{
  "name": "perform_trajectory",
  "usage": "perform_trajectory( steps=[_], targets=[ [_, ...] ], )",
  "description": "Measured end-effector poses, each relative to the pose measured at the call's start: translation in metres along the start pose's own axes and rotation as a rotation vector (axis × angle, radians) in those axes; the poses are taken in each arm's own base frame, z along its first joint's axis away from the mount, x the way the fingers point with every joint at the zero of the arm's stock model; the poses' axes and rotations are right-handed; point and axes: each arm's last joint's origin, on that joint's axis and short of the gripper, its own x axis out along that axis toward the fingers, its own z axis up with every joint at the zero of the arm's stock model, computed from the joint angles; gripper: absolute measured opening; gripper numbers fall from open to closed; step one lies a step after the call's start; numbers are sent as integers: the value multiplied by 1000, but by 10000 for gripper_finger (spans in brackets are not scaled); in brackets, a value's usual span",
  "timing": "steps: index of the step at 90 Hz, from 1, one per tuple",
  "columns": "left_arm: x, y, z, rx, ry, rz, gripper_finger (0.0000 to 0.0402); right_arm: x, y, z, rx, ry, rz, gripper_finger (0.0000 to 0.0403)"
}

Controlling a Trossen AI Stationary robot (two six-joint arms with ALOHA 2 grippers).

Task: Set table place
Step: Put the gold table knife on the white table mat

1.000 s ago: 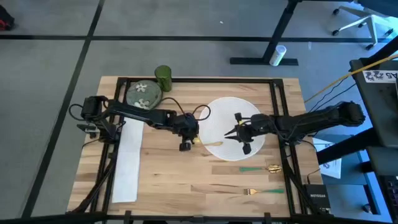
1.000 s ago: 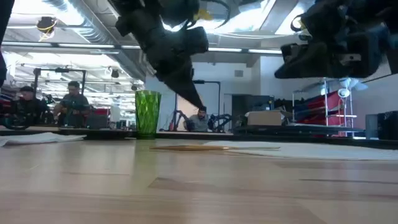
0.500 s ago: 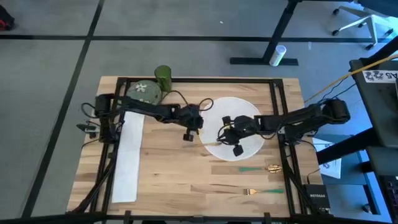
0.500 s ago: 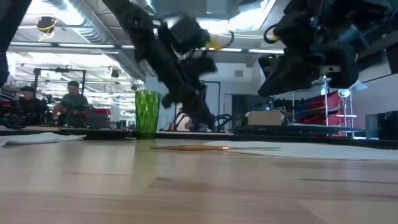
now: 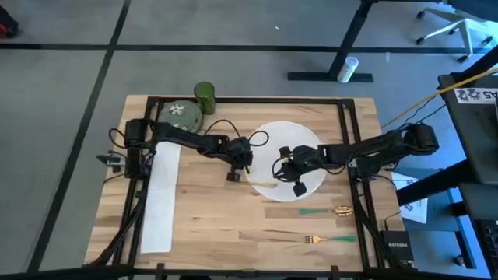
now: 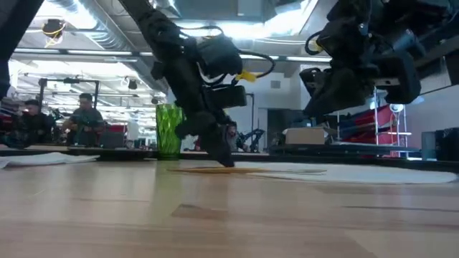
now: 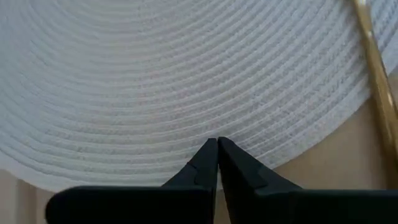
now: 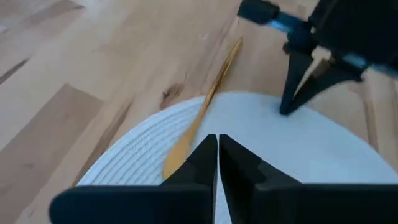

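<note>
A round white woven placemat (image 5: 299, 152) lies on the table (image 5: 218, 225), right of centre. My left gripper (image 5: 236, 165) is shut, its tips down at the placemat's left edge. My right gripper (image 5: 285, 169) hovers shut above the placemat's near-left part (image 8: 311, 155), holding nothing. A gold utensil (image 8: 211, 93) lies partly on the wood, with one end on the placemat's near-left rim. The left arm's fingers (image 8: 289, 93) show in the right wrist view. My left gripper presses its shut fingertips down on the placemat just inside its left edge (image 7: 217, 127). The fingers come from above, slanting toward the table's right side. The placemat lies flat on the table.
A green cup (image 5: 204, 97) and a floral plate (image 5: 180, 117) stand at the far left. A long white napkin (image 5: 159, 204) lies along the left side. A green-handled spoon (image 5: 323, 210) and fork (image 5: 331, 239) lie near the front right.
My left gripper has swung up and a little toward the far edge, then come down onto the placemat's left edge. My right gripper has moved toward the table's left, over the placemat.
</note>
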Motion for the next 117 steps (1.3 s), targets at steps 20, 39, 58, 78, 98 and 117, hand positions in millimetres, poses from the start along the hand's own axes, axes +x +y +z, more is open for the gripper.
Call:
perform_trajectory(
  steps=[20,39,58,78,98,117],
  targets=[
    [-2,-23,-5,-55,103,-31,0,1,4,2,22,-21,48,3],
    [-1,-29,-3,-42,85,-23,0,12,17,13,32,-108,128,3],
    [0,-24,-3,-69,76,-25,0,33,14,27,30,-71,84,3],
    [-12,-21,1,-46,50,5,0,55,14,25,6,-2,127,3],
    [-54,-17,9,3,-17,38,0,55,13,25,-15,-2,120,3],
    [-81,-28,6,184,19,10,0,55,13,24,-32,6,123,3]
  ],
)
